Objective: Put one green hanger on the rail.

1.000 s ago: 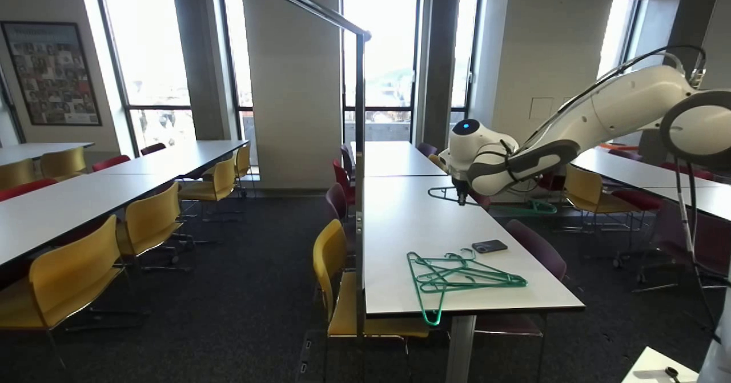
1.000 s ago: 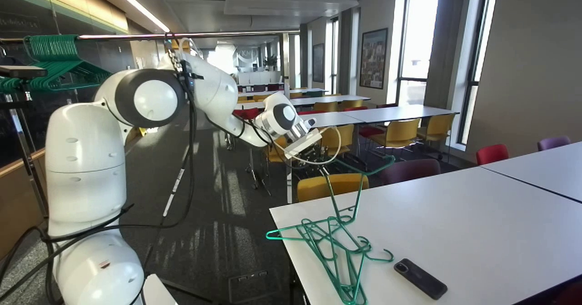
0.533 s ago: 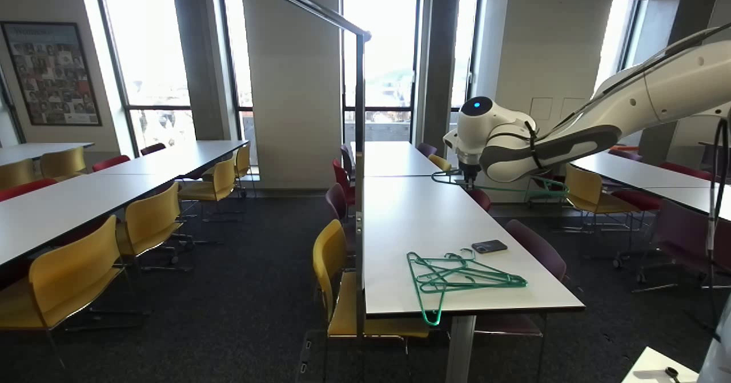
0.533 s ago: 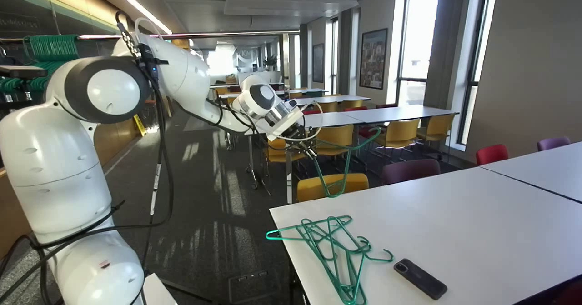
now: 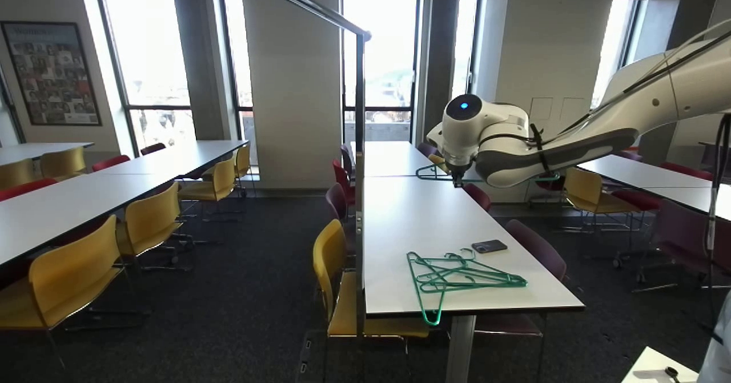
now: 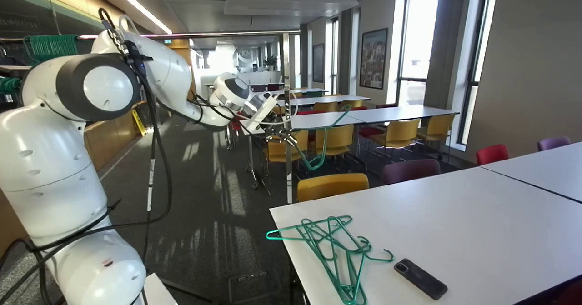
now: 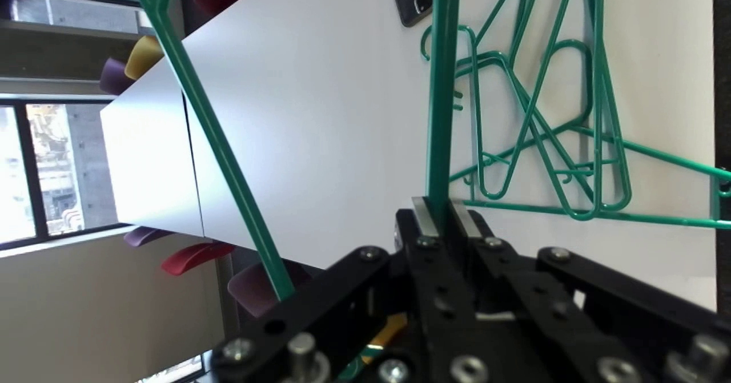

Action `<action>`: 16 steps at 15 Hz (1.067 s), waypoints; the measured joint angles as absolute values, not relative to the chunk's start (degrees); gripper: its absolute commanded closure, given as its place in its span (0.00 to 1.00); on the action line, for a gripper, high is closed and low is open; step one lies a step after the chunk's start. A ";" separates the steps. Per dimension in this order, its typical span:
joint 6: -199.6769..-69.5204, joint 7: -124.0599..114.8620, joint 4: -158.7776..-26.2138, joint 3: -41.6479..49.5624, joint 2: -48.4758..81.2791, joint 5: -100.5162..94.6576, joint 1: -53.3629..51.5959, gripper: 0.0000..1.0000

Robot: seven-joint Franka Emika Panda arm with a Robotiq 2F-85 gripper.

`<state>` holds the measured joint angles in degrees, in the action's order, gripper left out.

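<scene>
A: Is the thin green triangular hanger [image 7: 442, 97] secured?

B: It is. One straight bar is pinched between the jaws; the hanger is held aloft, apart from the white flat-topped counter [image 6: 454, 214] and lower than the long grey metal rail [image 5: 308, 5].

A: Why by a bar?

B: Presumably so that the hook is free for hanging; where the hook lies cannot be told.

A: And the tangled pile of green hangers [image 7: 598, 103]?

B: Surplus on the counter; only one is called for. Lifting to rail height is judged next.
</scene>
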<state>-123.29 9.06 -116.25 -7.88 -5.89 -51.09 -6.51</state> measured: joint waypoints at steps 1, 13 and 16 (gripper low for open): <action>-122.80 8.37 -116.25 -8.66 -5.89 -51.86 -6.98 0.98; -118.72 -0.16 -115.78 -15.82 -4.27 -63.09 -12.98 0.98; -118.68 -0.40 -115.54 -15.94 -3.43 -64.06 -13.45 0.90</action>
<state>-118.68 -0.40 -115.54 -15.94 -3.43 -64.06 -13.45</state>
